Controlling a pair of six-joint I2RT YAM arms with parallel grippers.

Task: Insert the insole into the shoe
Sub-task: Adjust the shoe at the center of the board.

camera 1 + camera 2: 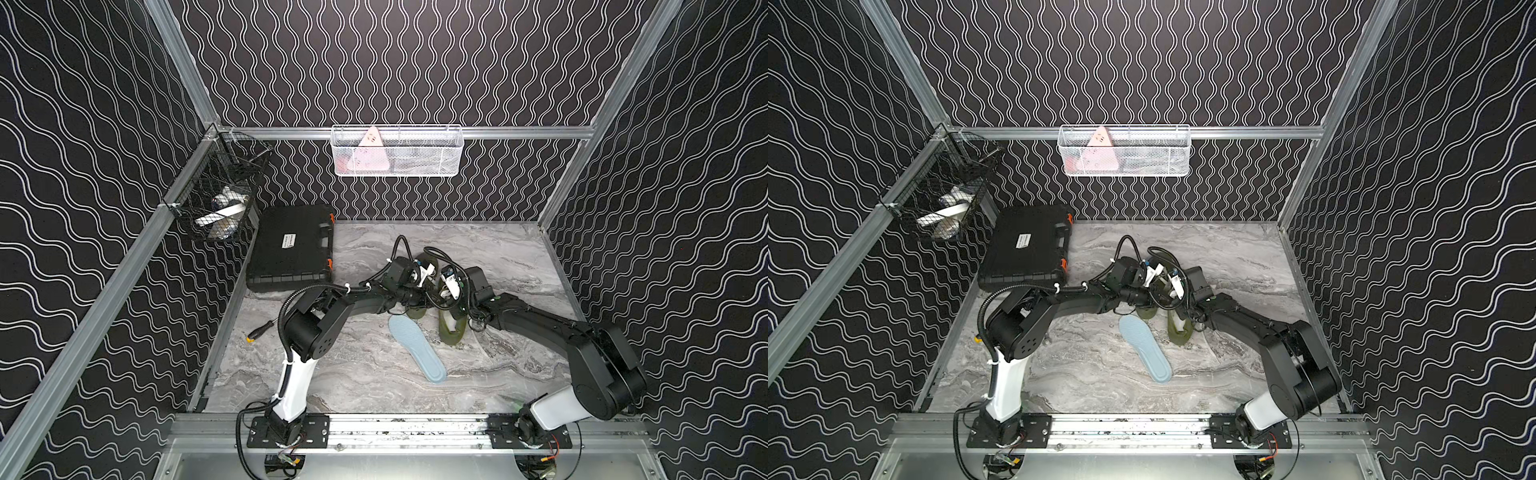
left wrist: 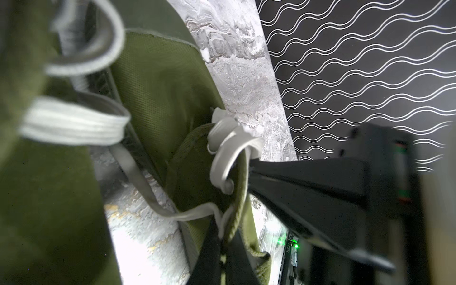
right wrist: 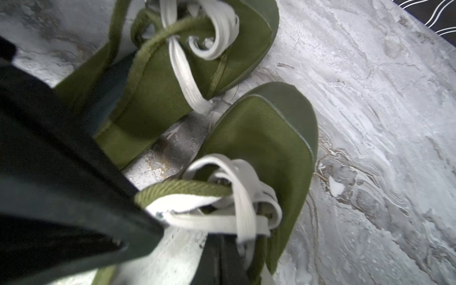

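Insole (image 1: 417,349) lies flat on the table (image 1: 498,257), loose, just short of the shoe (image 3: 259,138)! Beyond it, left gripper (image 2: 223,246) and right gripper (image 2: 249,167) both have jaws pinched on that shoe's collar and laces. Best play, I'd say: one holds the mouth stretched wide, the other lets go, fetches it, feeds toe-end first.

The shoe (image 3: 259,138) is olive woven cloth, matt, with a fuzzy ribbed binding; its laces (image 3: 187,86) are flat white ribbed webbing. The insole (image 1: 417,349) looks pale blue, matt, finely textured. The tabletop (image 1: 374,374) is smooth grey marble-look, the case (image 1: 291,249) matt black plastic
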